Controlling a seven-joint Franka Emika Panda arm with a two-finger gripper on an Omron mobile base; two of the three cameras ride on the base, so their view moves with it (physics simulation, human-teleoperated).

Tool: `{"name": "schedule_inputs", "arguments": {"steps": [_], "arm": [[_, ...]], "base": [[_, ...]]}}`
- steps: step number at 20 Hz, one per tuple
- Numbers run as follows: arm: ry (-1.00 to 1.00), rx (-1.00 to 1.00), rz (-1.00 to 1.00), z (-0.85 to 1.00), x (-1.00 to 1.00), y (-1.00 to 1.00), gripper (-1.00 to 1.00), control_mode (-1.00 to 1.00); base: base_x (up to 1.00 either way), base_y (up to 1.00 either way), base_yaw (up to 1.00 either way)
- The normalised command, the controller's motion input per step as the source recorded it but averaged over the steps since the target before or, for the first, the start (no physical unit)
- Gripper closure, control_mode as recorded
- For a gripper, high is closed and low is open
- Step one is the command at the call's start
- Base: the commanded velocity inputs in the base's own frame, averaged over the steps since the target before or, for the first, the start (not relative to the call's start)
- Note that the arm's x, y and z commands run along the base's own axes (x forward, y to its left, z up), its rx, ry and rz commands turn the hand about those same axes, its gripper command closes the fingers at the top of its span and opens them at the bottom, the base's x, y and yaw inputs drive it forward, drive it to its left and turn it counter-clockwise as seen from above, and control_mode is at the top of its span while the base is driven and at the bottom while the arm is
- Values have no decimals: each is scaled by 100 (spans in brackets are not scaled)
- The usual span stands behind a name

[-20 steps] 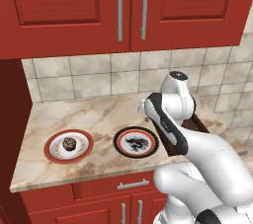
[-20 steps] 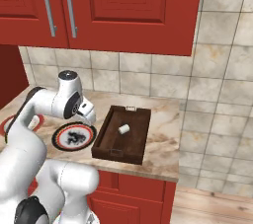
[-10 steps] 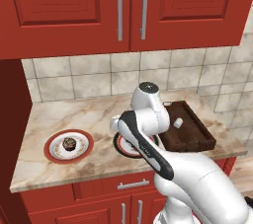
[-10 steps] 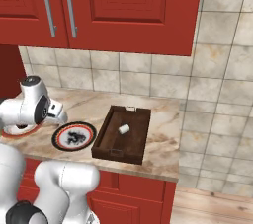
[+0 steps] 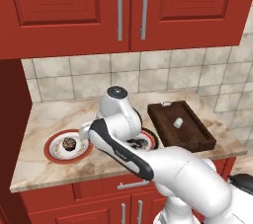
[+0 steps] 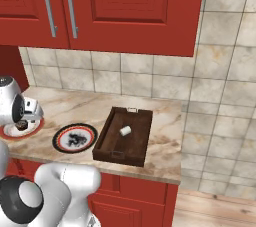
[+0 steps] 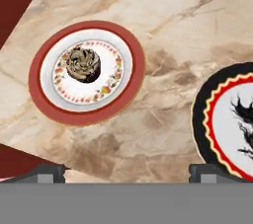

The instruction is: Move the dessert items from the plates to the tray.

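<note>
A dark chocolate cupcake sits in the white centre of the red-brown-rimmed plate. The black-rimmed plate with its dark drawing lies to the right of it, bare of dessert. On the floor of the dark wooden tray lies a small white cylinder. My gripper hovers open above the counter between the two plates, empty, with the cupcake ahead of it.
The marble counter ends in a front edge just below the plates. A dark red side wall bounds it on the left. A tiled backsplash and red upper cabinets stand behind. My arm's white links hide part of the black-rimmed plate in the left base view.
The arm has swung left from beside the tray, across the black-rimmed plate, toward the red-brown-rimmed plate. The white cylinder stays in the tray. The jaws stay open.
</note>
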Motion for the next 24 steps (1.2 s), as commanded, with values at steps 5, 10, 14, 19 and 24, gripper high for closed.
{"name": "schedule_inputs", "arguments": {"steps": [5,10,14,19,24], "arm": [[-1,0,14,-8,28,99,-100,-100],[-1,-5,8,-41,47,71,-100,-100],[0,-12,0,-24,55,21,-100,-100],[1,-1,0,-4,69,4,-100,-100],[4,0,0,-8,8,4,-100,-100]], "base": [[0,0,0],[0,0,0],[0,0,0],[0,0,0],[0,0,0]]}}
